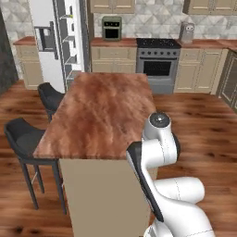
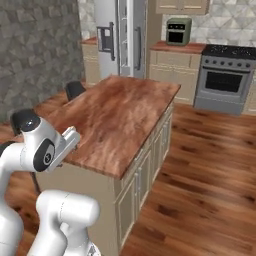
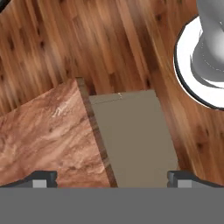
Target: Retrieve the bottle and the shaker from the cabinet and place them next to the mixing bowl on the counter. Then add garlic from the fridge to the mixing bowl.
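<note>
While the fridge (image 1: 58,39) stands open across the room, the gripper (image 3: 112,177), fingers spread, overlooks the island's corner (image 3: 81,83)

Arm folded low, end effector (image 3: 112,178) pointing down, fingers spread wide.

You get even, flat rendered light in all three views, bright enough with no single source you can place. The island top (image 1: 104,113) carries a soft pale sheen toward its far edge; the wooden floor (image 2: 200,170) shows faint streaky gloss. Shadows are weak, only under the stools (image 1: 28,139). Everything looks slightly soft and low-resolution, without edge distortion or motion blur.
</note>
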